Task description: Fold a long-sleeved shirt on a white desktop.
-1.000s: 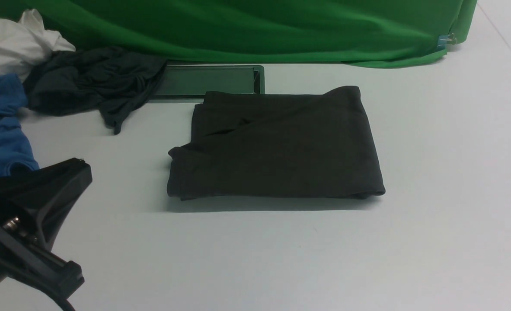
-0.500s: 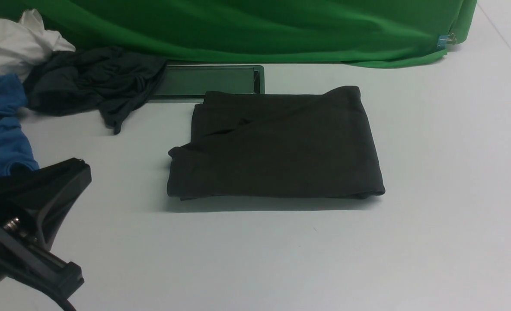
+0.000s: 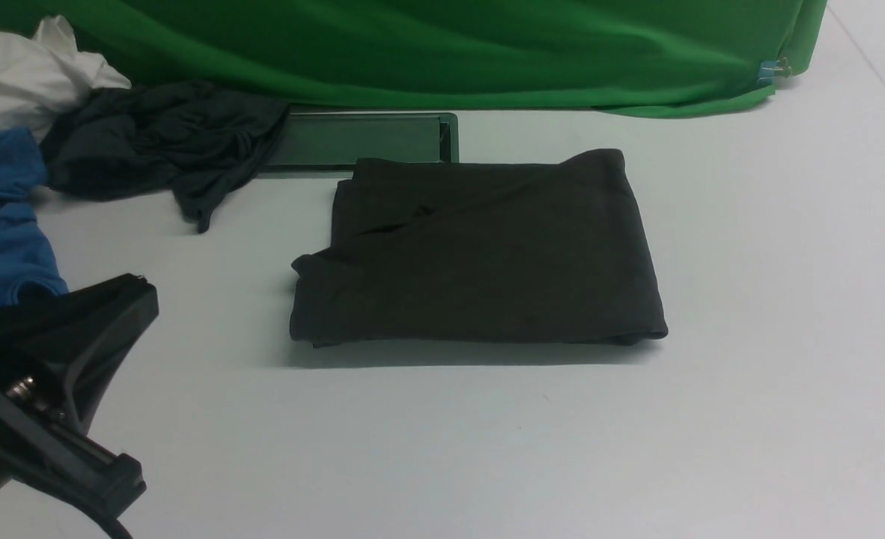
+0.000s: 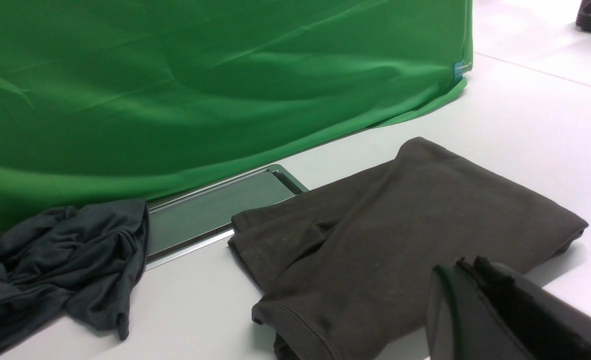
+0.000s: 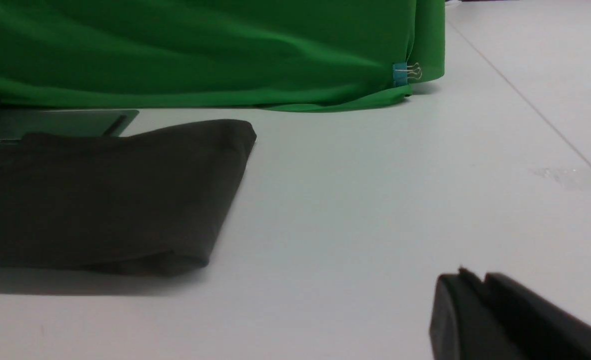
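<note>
The shirt [image 3: 480, 251], dark and folded into a neat rectangle, lay flat on the middle of the white table [image 3: 749, 374], touched by nothing. Nearest the camera, the left gripper [image 4: 468, 272] was held well above the table's left side, its jaws pressed together and empty. The right gripper [image 5: 478, 282], seen only in its own wrist view, also looked pressed together, well apart from the shirt. Farther back lay a flat metal tray [image 3: 360, 140], a crumpled grey garment [image 3: 158, 142], blue cloth [image 3: 1, 217], white cloth [image 3: 23, 75] and a green backdrop [image 3: 427, 45].

shirt [image 3: 487, 254]: soft matt black-brown cloth
desktop [image 3: 749, 299]: smooth white, faint sheen
backdrop [image 3: 427, 45]: green cloth
tray [image 3: 353, 140]: glossy metal
</note>
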{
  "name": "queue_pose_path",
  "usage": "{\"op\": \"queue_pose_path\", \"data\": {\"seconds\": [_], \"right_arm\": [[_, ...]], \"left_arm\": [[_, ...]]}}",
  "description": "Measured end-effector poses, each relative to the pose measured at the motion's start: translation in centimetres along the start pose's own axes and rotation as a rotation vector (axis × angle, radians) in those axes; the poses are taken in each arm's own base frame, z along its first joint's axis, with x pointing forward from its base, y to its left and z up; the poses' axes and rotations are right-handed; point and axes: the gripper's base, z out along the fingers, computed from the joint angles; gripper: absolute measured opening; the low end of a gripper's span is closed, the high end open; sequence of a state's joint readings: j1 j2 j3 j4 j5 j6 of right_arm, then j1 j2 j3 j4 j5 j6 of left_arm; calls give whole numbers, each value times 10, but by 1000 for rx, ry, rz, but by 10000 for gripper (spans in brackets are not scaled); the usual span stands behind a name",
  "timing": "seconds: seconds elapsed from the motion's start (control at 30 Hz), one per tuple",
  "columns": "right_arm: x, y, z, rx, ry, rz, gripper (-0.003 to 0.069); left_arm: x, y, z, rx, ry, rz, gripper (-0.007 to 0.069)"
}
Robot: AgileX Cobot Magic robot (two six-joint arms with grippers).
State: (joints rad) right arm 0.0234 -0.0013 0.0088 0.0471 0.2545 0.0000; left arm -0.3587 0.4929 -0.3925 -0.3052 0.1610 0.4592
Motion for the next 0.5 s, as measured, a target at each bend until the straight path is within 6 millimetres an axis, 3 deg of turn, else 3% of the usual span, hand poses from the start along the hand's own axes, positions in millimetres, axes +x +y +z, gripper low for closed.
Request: {"op": "queue_pose_path", "data": {"seconds": [0.5], "right_arm": [[0, 0, 0, 0, 0, 1, 92]], "left_arm": [[0, 0, 0, 0, 0, 0, 17]]}}
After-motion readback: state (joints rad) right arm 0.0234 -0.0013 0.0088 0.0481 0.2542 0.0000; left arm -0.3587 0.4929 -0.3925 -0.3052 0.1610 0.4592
